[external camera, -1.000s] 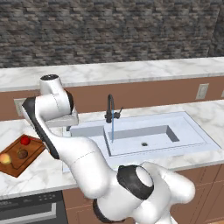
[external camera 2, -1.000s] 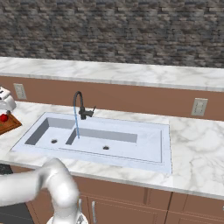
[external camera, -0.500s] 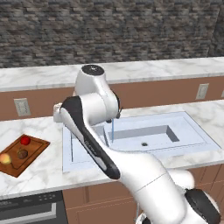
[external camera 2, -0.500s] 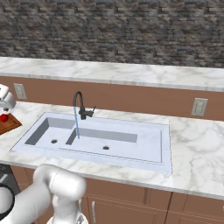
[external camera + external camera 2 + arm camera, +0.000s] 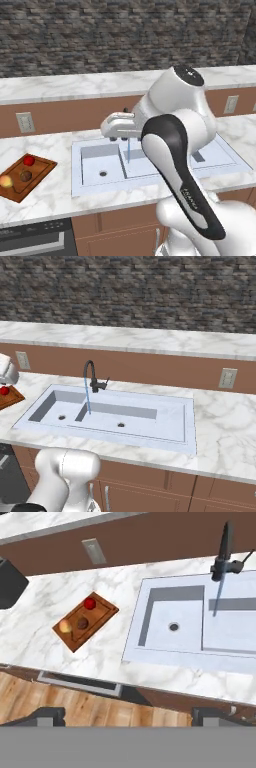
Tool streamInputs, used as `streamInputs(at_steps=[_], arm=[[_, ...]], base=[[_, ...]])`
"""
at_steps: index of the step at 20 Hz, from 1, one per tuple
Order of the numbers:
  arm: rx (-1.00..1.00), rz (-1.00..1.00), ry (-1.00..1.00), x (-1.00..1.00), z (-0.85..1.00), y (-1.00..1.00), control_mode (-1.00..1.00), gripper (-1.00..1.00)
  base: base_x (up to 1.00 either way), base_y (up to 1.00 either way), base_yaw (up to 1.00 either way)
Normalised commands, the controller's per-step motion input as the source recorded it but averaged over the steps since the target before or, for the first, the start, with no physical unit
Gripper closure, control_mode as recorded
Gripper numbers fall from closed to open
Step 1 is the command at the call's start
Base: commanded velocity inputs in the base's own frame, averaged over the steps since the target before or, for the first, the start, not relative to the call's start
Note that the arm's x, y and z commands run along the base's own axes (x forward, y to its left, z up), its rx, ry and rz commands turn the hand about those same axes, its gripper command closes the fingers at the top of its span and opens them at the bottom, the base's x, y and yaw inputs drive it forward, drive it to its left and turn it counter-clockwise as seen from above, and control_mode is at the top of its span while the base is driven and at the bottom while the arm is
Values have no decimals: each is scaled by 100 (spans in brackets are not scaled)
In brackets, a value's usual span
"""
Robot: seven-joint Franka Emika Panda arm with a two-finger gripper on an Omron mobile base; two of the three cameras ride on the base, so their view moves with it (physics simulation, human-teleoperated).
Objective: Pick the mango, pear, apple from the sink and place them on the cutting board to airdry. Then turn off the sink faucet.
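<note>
Both fingers stood wide apart at the bottom of the hand view with nothing between them, and the gripper hung high above the near edge of the counter, looking down on it. On that marble counter, well to the left of the sink, lay the cutting board, turned at an angle to the counter edge. All three fruits rested on it: the apple at its far part, the pear near the middle, and the mango just left of the pear at the board's left edge. From the left base view the same board sat left of the sink, carrying the apple, the pear and the mango. Both basins held no fruit. The sink faucet rose at the far rim of the sink, between the two basins, and a thin blue stream of water fell from its spout into the right basin, so the tap was running. A wall socket sat on the brown panel to the far right
</note>
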Motion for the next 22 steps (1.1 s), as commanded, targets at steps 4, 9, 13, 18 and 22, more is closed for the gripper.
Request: streamInputs(at_steps=[4, 9, 13, 18, 22], arm=[[5, 3, -10, -93, 62, -88, -100, -100], [8, 3, -11, -97, 46, -85, -100, -100], [6, 2, -15, -97, 14, -56, -100, -100], [2, -1, -5, -57, -5, -35, -100, -100], [11, 13, -15, -44, 0, -75, -100, -100]], base=[[0, 0, 0], [0, 0, 0], [0, 0, 0], [0, 0, 0], [0, 0, 0]])
